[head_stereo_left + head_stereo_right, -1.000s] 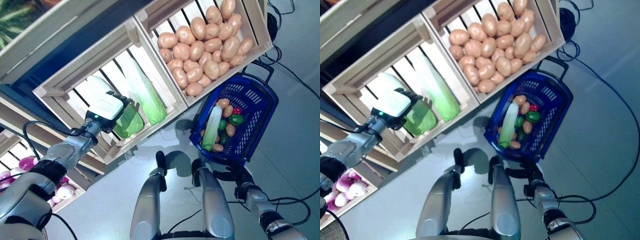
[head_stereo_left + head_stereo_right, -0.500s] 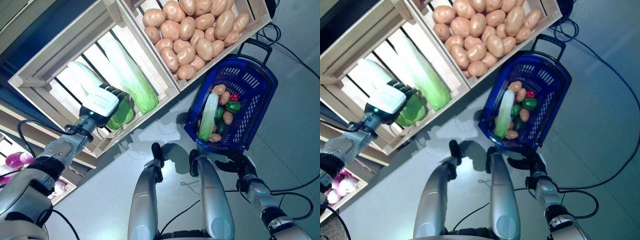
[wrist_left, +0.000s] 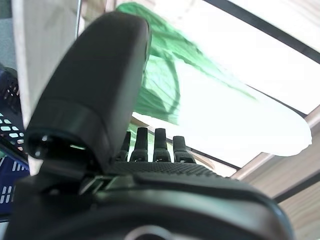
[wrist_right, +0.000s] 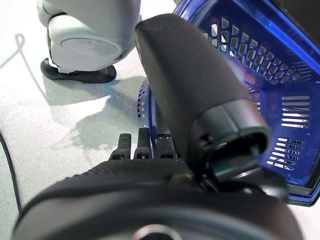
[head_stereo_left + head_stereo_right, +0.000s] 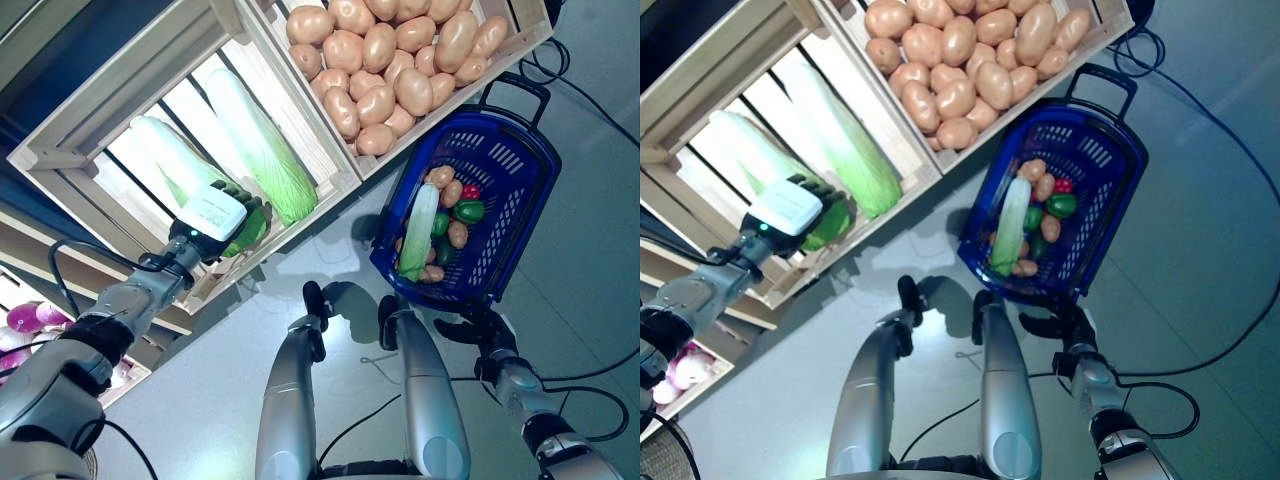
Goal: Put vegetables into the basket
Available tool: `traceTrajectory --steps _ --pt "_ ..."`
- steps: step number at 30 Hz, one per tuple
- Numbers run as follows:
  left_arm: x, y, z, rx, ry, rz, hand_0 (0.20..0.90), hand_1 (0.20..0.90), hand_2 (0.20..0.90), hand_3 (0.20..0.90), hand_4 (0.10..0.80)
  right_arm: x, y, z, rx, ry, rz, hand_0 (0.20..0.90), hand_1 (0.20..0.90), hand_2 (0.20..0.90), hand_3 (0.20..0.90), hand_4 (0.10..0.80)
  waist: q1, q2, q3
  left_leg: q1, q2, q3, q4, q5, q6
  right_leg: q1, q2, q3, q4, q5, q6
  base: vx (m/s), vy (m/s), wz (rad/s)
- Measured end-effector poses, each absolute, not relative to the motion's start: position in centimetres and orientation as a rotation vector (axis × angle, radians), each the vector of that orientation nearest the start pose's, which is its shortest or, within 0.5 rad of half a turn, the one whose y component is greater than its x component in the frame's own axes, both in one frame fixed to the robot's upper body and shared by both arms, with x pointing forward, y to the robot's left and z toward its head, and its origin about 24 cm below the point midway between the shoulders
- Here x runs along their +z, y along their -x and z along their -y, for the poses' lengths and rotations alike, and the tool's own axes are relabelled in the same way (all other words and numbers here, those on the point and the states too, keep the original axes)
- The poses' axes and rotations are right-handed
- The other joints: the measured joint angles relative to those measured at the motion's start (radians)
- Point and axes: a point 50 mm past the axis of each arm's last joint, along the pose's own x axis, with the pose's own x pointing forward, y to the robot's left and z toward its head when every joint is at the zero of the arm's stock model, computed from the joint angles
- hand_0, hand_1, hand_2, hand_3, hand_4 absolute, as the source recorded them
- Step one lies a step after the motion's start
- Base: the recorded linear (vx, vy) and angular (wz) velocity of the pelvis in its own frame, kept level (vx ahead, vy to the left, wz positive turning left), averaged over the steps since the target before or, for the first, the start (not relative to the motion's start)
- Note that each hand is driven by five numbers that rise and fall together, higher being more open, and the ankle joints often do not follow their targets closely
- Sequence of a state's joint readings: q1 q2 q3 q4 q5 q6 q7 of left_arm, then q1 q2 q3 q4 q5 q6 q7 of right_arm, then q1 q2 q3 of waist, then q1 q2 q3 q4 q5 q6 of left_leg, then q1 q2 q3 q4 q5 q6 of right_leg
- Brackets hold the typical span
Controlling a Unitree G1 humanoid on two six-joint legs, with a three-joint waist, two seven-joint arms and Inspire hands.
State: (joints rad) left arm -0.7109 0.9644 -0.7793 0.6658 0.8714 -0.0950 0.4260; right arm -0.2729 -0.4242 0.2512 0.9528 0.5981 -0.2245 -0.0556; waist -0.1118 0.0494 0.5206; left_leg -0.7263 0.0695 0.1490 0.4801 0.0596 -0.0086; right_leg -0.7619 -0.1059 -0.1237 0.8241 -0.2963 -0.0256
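Note:
A blue basket (image 5: 522, 172) stands on the floor and holds a pale green cabbage (image 5: 417, 234), potatoes, green peppers and something red. Two long cabbages lie in a wooden crate (image 5: 72, 150): one on the right (image 5: 256, 145), one on the left (image 5: 176, 168). My left hand (image 5: 216, 212) is over the left cabbage's leafy end (image 3: 165, 80), open, with its fingers (image 3: 150, 145) straight and short of the leaves. My right hand (image 5: 468, 326) hovers low by the basket's near rim (image 4: 260, 65), its fingers (image 4: 142, 145) straight and holding nothing.
A second crate full of potatoes (image 5: 392, 52) sits beside the cabbage crate, just behind the basket. Purple and white onions (image 5: 20, 322) lie in a lower crate at the far left. Grey floor spreads to the right of the basket.
The camera has shifted, so the whole scene sits differently. My left hand has come down lower over the cabbage's leafy end near the crate's front edge. The right hand stays by the basket.

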Motion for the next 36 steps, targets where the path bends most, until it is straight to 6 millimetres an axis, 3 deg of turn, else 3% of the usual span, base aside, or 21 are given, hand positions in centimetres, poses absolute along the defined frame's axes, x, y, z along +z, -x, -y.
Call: traceTrajectory --steps 10,20,22,23,24,25,26,36 --pt "9.8 -32.7 -28.2 -0.098 -2.129 0.413 0.900 0.900 0.900 0.900 0.800 -5.2 -25.6 26.4 -0.304 0.008 -0.442 0.900 0.900 0.900 0.900 0.800 -0.001 -0.001 0.000 -0.028 0.005 -0.003 0.032 -0.017 0.001 -0.015 0.004 0.000 0.002 0.000 0.001 0.000 0.000 0.00" --pt "9.4 -32.7 -28.3 -0.040 -2.142 0.445 0.900 0.900 0.900 0.900 0.800 -4.7 -26.0 26.2 -0.305 0.003 -0.411 0.900 0.900 0.900 0.900 0.800 -0.006 -0.002 0.001 -0.076 0.012 -0.005 0.073 -0.035 0.012 -0.051 0.004 0.002 0.022 -0.005 0.010 0.007 -0.001 0.00" --pt "9.4 -32.7 -28.3 -0.036 -2.141 0.446 0.764 0.764 0.764 0.764 0.709 -4.7 -26.0 26.1 -0.302 0.003 -0.407 0.900 0.900 0.900 0.900 0.800 -0.007 -0.007 0.002 -0.085 0.015 -0.005 0.090 -0.037 0.014 -0.058 0.006 0.002 0.033 -0.005 0.011 0.000 0.000 0.00" --pt "9.5 -32.8 -28.2 -0.029 -2.141 0.450 0.566 0.566 0.566 0.566 0.577 -4.7 -26.0 26.1 -0.301 0.002 -0.406 0.900 0.900 0.900 0.900 0.800 -0.008 -0.009 0.002 -0.089 0.015 -0.005 0.098 -0.041 0.014 -0.061 0.005 0.003 0.036 -0.009 0.011 0.094 0.020 -0.01" --pt "9.4 -32.8 -28.1 -0.029 -2.139 0.451 0.566 0.566 0.566 0.566 0.577 -4.7 -26.0 26.1 -0.300 0.002 -0.406 0.900 0.900 0.900 0.900 0.800 -0.008 -0.010 0.002 -0.090 0.016 -0.005 0.101 -0.041 0.013 -0.062 0.006 0.002 0.038 -0.006 0.012 0.042 0.020 -0.04" --pt "9.5 -32.8 -28.0 -0.019 -2.140 0.455 0.378 0.378 0.378 0.378 0.452 -4.6 -26.0 26.1 -0.300 0.002 -0.405 0.900 0.900 0.900 0.900 0.800 -0.008 -0.012 0.002 -0.092 0.017 -0.003 0.112 -0.049 0.014 -0.063 0.007 0.006 0.041 -0.014 0.008 0.103 0.018 -0.06" --pt "9.5 -32.8 -28.0 -0.018 -2.138 0.457 0.300 0.300 0.300 0.300 0.400 -4.7 -26.0 26.1 -0.300 0.002 -0.407 0.900 0.900 0.900 0.900 0.800 -0.009 -0.013 0.002 -0.092 0.018 -0.003 0.114 -0.050 0.013 -0.062 0.007 0.006 0.042 -0.011 0.012 0.039 0.010 -0.05" --pt "11.1 -34.1 -27.3 0.031 -2.135 0.496 0.300 0.300 0.300 0.300 0.400 -4.6 -26.1 26.0 -0.296 0.002 -0.404 0.900 0.900 0.900 0.900 0.800 -0.014 -0.015 0.002 -0.097 0.022 -0.003 0.135 -0.059 0.017 -0.063 0.007 0.008 0.055 -0.012 0.015 0.006 0.000 0.00"
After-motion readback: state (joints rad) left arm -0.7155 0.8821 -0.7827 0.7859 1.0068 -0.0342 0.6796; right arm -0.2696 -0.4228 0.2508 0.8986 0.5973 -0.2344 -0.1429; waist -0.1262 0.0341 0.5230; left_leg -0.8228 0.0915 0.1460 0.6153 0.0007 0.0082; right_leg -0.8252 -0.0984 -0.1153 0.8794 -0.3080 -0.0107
